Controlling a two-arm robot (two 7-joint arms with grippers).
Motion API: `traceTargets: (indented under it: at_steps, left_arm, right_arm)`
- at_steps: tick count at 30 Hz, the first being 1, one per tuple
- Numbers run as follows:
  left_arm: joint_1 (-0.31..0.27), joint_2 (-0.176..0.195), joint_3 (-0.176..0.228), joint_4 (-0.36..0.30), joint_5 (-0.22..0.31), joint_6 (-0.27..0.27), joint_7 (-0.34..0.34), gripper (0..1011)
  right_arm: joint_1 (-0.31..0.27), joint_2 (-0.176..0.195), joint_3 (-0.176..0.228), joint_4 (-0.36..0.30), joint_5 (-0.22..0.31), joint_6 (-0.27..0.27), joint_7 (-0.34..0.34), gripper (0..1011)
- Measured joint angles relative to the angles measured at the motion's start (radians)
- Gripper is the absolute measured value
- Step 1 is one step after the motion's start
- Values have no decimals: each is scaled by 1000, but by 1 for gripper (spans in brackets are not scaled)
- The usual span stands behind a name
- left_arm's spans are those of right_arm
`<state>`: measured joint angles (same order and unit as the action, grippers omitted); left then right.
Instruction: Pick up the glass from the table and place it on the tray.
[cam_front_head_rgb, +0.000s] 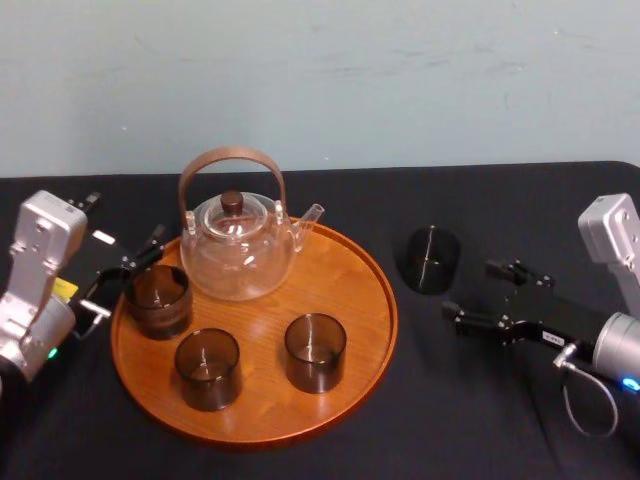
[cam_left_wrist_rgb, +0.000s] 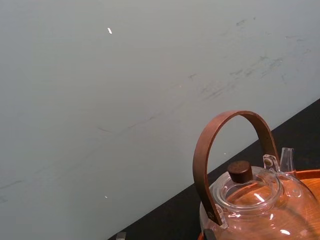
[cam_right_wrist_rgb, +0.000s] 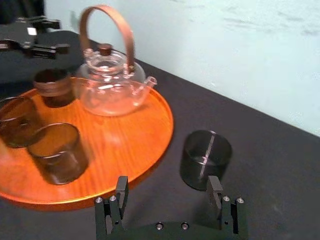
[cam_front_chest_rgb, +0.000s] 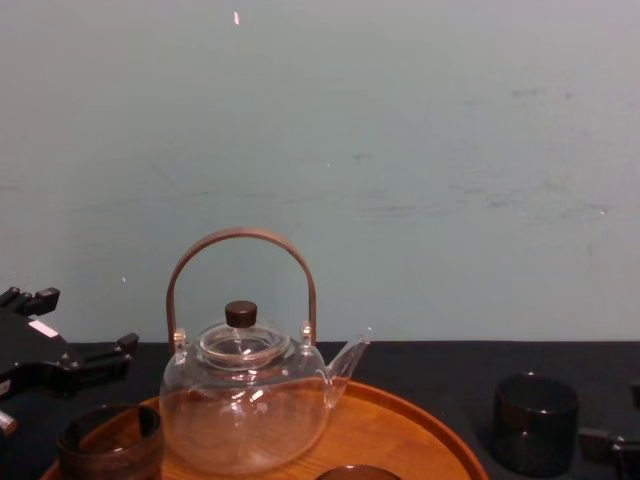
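Glass (cam_front_head_rgb: 431, 259) upright on counter (cam_front_head_rgb: 480, 420), just right of tray (cam_front_head_rgb: 335, 270). Right tool (cam_front_head_rgb: 468, 288) released, near it: centre jaws around wall, clench gently. Left tool (cam_front_head_rgb: 125, 278) released beside tray's left rim.

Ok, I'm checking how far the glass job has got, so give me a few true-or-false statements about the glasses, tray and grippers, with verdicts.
1. The tray holds three glasses. True.
2. The fourth glass stands inside the tray. False: it stands on the table, to the right of the tray.
3. The right gripper is open, close to the fourth glass but not touching it. True.
4. The teapot sits on the bare table. False: it sits on the far part of the tray.
5. The left gripper is shut on a glass. False: it is open, at the tray's left edge.
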<state>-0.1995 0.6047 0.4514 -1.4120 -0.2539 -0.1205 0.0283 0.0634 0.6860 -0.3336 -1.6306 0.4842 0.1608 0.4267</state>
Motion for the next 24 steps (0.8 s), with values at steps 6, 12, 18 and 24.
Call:
traceTargets:
  at_steps: [6, 12, 18, 24]
  left_arm:
    - [0, 0, 0, 0, 0, 0, 0, 1002]
    - [0, 0, 0, 0, 0, 0, 0, 1001]
    - [0, 0, 0, 0, 0, 0, 0, 1001]
    - [0, 0, 0, 0, 0, 0, 0, 1001]
  right_arm:
    - [21, -33, 9, 36, -3, 50, -21, 1002]
    - [40, -55, 12, 62, -4, 76, -26, 1002]
    - [67, -79, 14, 92, -2, 106, -31, 1002]
    - [104, -99, 2, 127, -8, 128, -32, 1002]
